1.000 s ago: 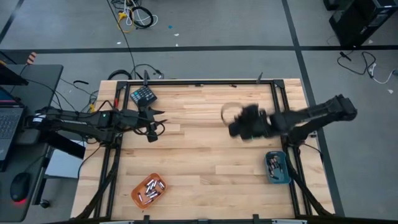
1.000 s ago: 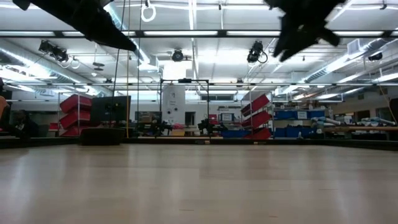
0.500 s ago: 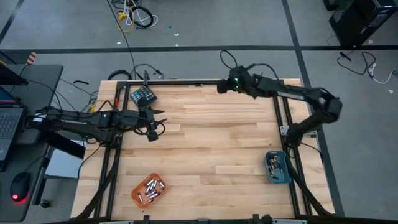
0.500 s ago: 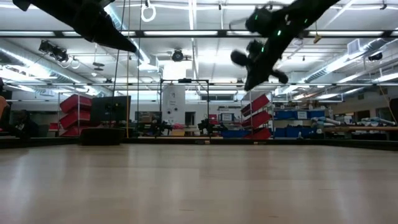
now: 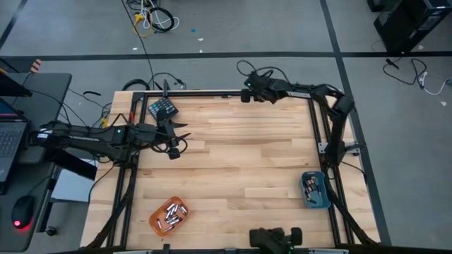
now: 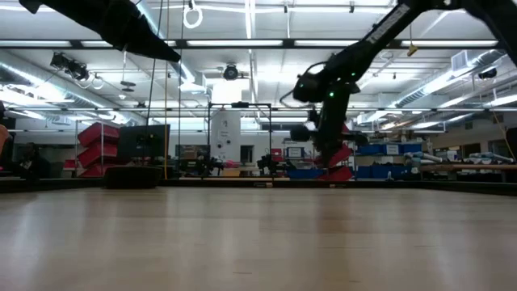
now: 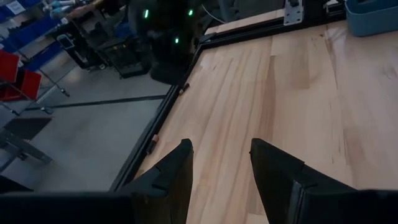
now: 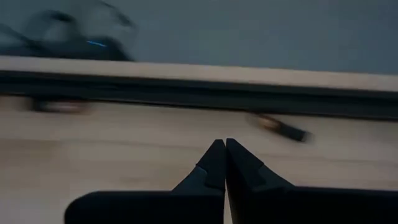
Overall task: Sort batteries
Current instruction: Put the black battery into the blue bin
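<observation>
While the right gripper sits with jaws pressed together and empty at the counter's far edge, the high view shows batteries already split between the orange tray at the near-left corner and the blue bin at the near-right edge. From table height, that arm hangs low over the far rim. Seen from the left wrist, the left gripper hovers spread above bare wood. Past the right wrist's closed jaws, a small dark cylinder lies by the far rail, possibly a stray battery; fetching it would mean reopening first.
</observation>
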{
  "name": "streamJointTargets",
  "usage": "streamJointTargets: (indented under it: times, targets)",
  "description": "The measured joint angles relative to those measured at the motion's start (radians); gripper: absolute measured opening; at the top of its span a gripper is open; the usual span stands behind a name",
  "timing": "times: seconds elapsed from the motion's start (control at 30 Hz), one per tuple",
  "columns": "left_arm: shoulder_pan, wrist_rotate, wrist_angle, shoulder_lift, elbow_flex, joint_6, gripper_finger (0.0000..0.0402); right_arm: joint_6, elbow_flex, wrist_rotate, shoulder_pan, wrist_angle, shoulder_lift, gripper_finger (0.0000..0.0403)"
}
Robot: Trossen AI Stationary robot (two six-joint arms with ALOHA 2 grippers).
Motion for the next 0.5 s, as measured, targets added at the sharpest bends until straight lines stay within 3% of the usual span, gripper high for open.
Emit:
streamJointTargets:
  times: [0.2,0.5]
  targets:
    - [0.0,0.0,-0.003,0.0,0.0,0.013,0.0158,0.036,0.186,0.08,-0.034,-0.269,0.143,0.0]
    - [0.0,-0.001,-0.001,0.0,0.0,0.048,0.0158,0.008,0.265,0.035,-0.078,-0.286,0.292,0.0]
